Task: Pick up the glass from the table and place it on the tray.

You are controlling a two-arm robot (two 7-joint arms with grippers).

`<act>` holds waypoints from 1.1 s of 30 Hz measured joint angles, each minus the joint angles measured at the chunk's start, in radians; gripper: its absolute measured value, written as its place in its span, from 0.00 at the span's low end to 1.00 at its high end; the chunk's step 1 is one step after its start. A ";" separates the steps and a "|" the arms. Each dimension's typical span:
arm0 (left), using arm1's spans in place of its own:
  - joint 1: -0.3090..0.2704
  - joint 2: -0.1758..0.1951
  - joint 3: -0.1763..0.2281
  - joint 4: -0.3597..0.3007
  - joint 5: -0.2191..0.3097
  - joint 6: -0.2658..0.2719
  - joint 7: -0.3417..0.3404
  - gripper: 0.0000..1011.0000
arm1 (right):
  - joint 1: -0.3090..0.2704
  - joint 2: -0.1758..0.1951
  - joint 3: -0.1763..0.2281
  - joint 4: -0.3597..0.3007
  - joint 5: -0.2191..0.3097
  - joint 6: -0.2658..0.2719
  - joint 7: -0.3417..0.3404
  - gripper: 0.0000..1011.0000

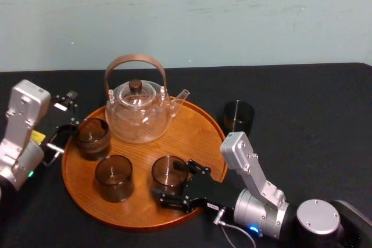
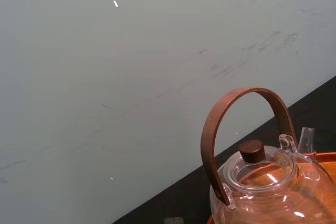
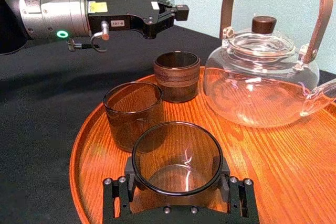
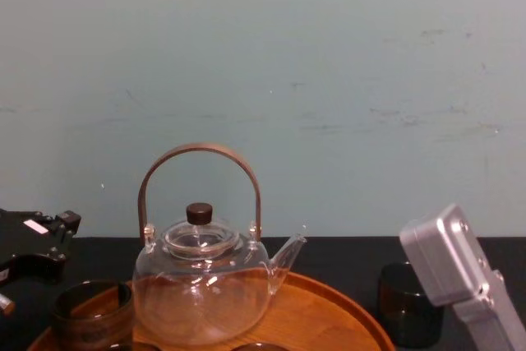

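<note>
The round wooden tray (image 1: 195,129) carries a glass teapot (image 1: 138,111) and three dark glasses. One glass (image 1: 170,173) stands near the tray's front edge, and my right gripper (image 1: 177,183) is open around it, one finger on each side. In the right wrist view this glass (image 3: 177,163) sits between the jaws on the tray (image 3: 294,156). Another dark glass (image 1: 238,117) stands on the black table just right of the tray, also visible in the chest view (image 4: 407,314). My left gripper (image 1: 64,121) is closed at the tray's left edge, beside the leftmost glass (image 1: 91,137).
A further glass (image 1: 114,177) stands at the tray's front left. The teapot (image 4: 201,277) with its tall wooden handle takes up the tray's back. The left gripper (image 3: 170,22) hovers to the left of the glasses. A pale wall closes off the far side of the black table (image 1: 314,103).
</note>
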 joint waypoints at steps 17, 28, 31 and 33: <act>0.000 0.000 0.000 0.000 0.000 0.000 0.000 0.00 | -0.007 0.004 0.009 -0.008 0.011 -0.018 0.005 0.99; 0.000 0.000 0.000 0.000 0.000 0.000 0.000 0.00 | -0.070 0.060 0.057 -0.140 -0.002 -0.080 -0.032 0.99; 0.000 0.000 0.000 0.000 0.000 0.000 0.000 0.00 | -0.092 0.076 0.075 -0.175 0.002 -0.087 -0.039 0.99; 0.000 0.000 0.000 0.000 0.000 0.000 0.000 0.00 | -0.106 0.085 0.087 -0.191 0.005 -0.089 -0.045 0.99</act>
